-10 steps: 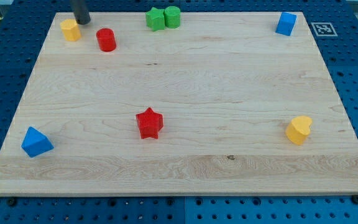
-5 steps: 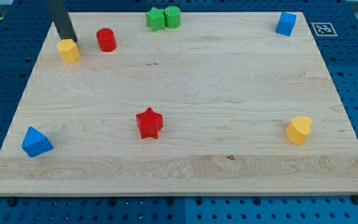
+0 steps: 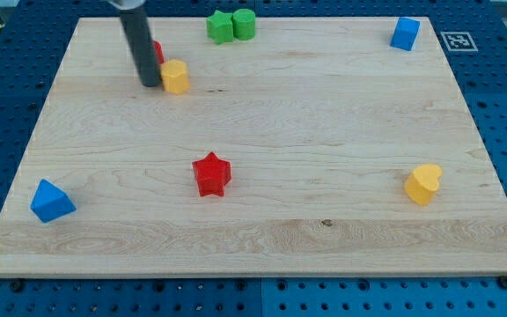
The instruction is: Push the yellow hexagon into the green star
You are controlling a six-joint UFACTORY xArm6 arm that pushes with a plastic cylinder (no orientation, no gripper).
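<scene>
The yellow hexagon (image 3: 176, 77) lies on the wooden board (image 3: 324, 132) at the upper left. My tip (image 3: 150, 84) touches its left side. The rod hides most of the red cylinder (image 3: 157, 51), which sits just above and left of the hexagon. The green star (image 3: 221, 27) lies at the view's top edge, up and right of the hexagon, with a green cylinder (image 3: 244, 24) touching its right side.
A red star (image 3: 211, 173) sits left of the board's centre. A blue triangular block (image 3: 52, 201) is at the lower left, a yellow heart (image 3: 423, 183) at the right, and a blue block (image 3: 405, 33) at the top right.
The yellow hexagon has been pushed right and slightly down, past the red cylinder. My tip moved from above the hexagon to its left side and followed it right.
</scene>
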